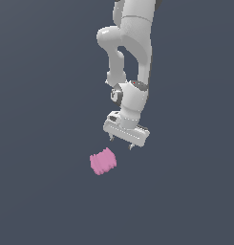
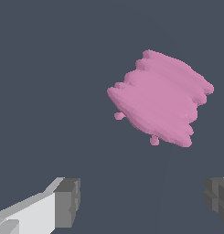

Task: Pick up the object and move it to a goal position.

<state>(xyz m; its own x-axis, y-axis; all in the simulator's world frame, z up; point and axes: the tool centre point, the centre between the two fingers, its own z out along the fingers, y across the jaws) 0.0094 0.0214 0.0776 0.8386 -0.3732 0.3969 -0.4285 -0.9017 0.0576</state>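
The object [image 1: 103, 161] is a small pink lump with ribbed, bumpy sides, lying on the dark grey floor. In the wrist view the object [image 2: 160, 98] fills the upper middle, with its ridges running across it. My white gripper [image 1: 122, 143] hangs from the arm just above the object and a little toward the exterior view's right, apart from it. Its grey fingers [image 2: 67, 202] stand wide apart with nothing between them, so the gripper [image 2: 143, 201] is open.
The white arm [image 1: 132, 52] comes down from the top of the exterior view. A plain dark grey floor [image 1: 42, 201] lies all around, with no other objects or edges showing.
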